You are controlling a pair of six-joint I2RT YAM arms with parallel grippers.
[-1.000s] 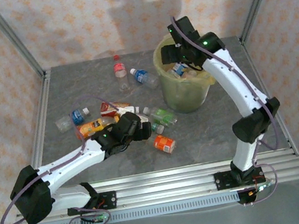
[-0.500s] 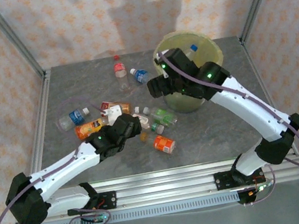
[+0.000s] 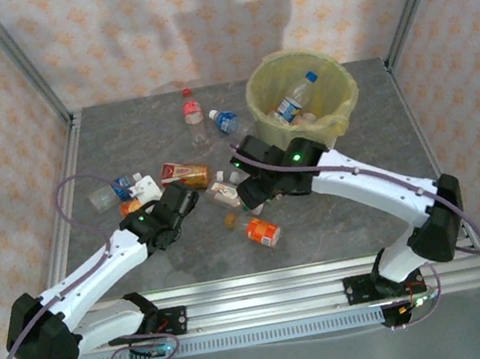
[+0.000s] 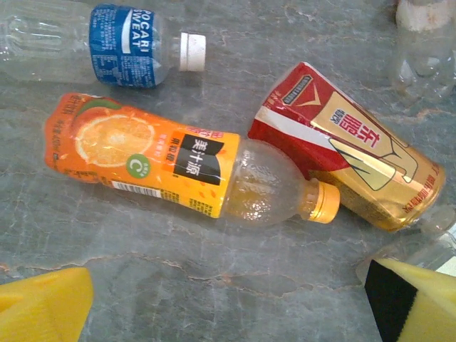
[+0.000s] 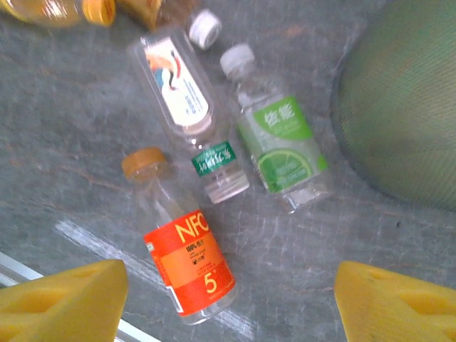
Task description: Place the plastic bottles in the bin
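Left wrist: left jaws gape over orange bottle (image 4: 142,158); right jaws seemingly parted, empty

bin (image 3: 343,116): far right part of the table (image 3: 120,126), close to the far edge.
bottle in bin (image 3: 294,104): inside the bin.
far bottle (image 3: 194,116): middle of the far edge, left of the bin.
next bottle (image 3: 228,122): between the far bottle and the bin.
left bottle (image 4: 107,46): near the left edge.
front-left bottle (image 4: 142,153): just in front of the left bottle.
inner-left bottle (image 4: 342,171): just right of the front-left bottle.
centre bottle (image 5: 182,92): table middle.
centre-right bottle (image 5: 281,153): between the centre bottle and the bin.
near bottle (image 5: 185,263): in front of both, nearest the near edge.
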